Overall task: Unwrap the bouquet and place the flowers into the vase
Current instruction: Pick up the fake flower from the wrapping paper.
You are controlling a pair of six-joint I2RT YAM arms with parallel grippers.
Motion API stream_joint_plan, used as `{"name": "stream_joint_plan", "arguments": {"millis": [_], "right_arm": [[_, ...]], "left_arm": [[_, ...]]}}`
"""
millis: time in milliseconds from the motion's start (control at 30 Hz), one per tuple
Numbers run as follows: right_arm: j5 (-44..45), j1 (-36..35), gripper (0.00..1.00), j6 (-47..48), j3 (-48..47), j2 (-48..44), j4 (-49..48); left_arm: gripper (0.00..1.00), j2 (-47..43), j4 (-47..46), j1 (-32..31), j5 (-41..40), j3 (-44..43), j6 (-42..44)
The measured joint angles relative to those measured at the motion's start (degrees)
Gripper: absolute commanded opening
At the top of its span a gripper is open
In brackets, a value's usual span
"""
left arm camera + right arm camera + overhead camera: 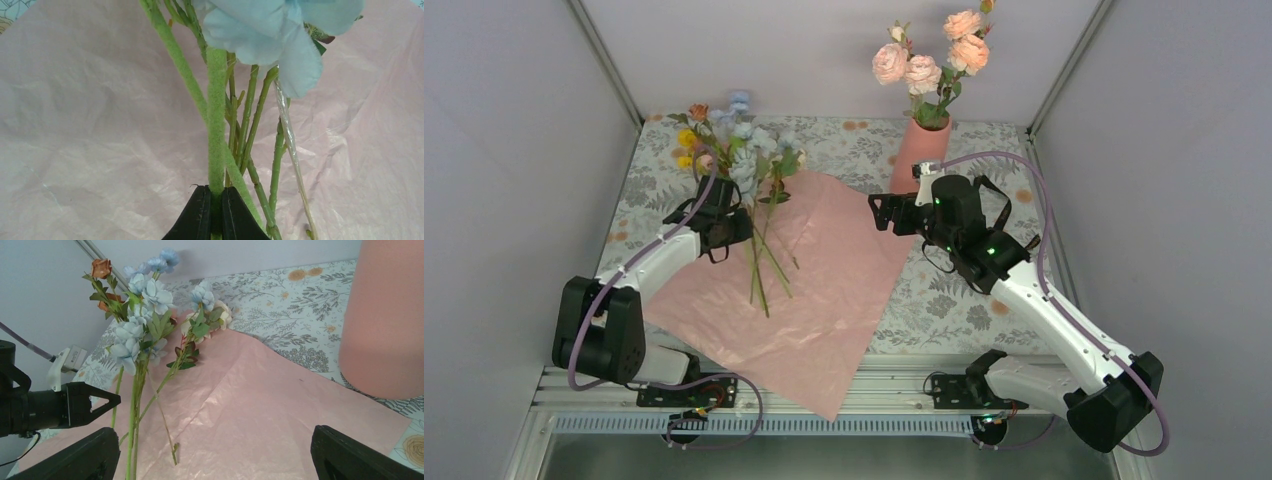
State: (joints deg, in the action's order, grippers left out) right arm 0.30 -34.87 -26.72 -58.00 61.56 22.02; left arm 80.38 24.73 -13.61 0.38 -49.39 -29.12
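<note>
The bouquet's pink wrapping sheet (824, 290) lies spread flat on the table. My left gripper (734, 222) is shut on one fuzzy green stem (216, 115) of the flowers (739, 150). It holds this bunch of pale blue, yellow and orange blooms tilted up over the sheet. The other thin stems (250, 130) hang loose beside the held one. The salmon-pink vase (919, 150) stands at the back right with several pink roses (924, 65) in it. My right gripper (879, 212) hovers open just in front of the vase, with nothing between its fingers (95, 455).
The floral-print tablecloth (964, 290) shows around the sheet. Grey walls and metal frame posts (604, 60) close in the back and sides. In the right wrist view the vase (385, 315) stands close on the right, and the left gripper (107, 401) shows at the left.
</note>
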Motion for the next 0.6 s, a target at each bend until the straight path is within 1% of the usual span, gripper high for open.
{"name": "stream_joint_plan", "arguments": {"millis": [367, 467, 600], "right_arm": [[0.2, -0.3, 0.96, 0.0, 0.0, 0.0, 0.1], [0.2, -0.4, 0.96, -0.1, -0.3, 0.0, 0.4], [0.2, -0.7, 0.96, -0.1, -0.6, 0.0, 0.5]], "left_arm": [[0.02, -1.0, 4.7, 0.0, -0.9, -2.2, 1.7], [0.02, -1.0, 7.2, 0.0, -2.0, -4.0, 2.1], [0.02, -1.3, 8.4, 0.0, -2.7, -6.1, 2.9]]}}
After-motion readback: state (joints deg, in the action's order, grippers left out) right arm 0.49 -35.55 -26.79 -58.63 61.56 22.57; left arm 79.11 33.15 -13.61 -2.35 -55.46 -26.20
